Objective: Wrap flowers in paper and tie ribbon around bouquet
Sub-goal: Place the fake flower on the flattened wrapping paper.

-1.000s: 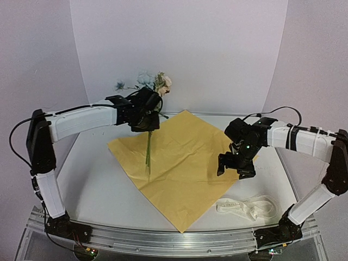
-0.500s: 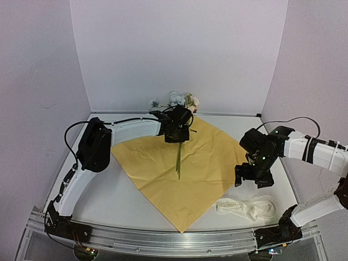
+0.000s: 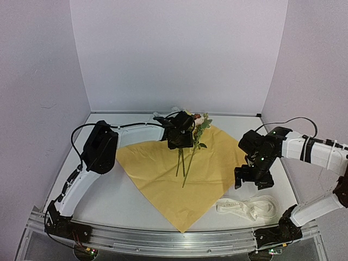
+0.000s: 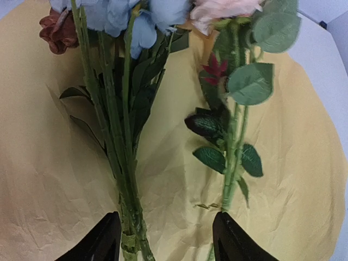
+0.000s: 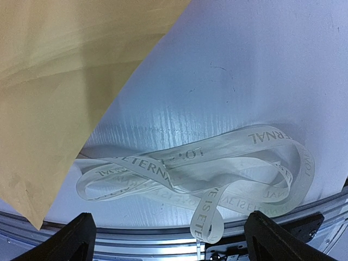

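The light, floppy bunch of blue, cream and rust artificial flowers (image 4: 130, 98) lay at the far corner of the crinkly yellow paper sheet (image 3: 163, 185), probably best gripped by its thin stems, between the parted fingers of the left gripper (image 4: 166, 242); the right gripper (image 3: 253, 182) gaped wide.

Between the left jaws, flower stems (image 4: 120, 174) stand near each side, with bare paper (image 4: 168, 185) in the middle. Between the right jaws, the looped ribbon (image 5: 269, 135) lies on open bench (image 5: 244, 65).

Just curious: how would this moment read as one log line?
flowers on paper | left end effector open over them | right end effector open above ribbon
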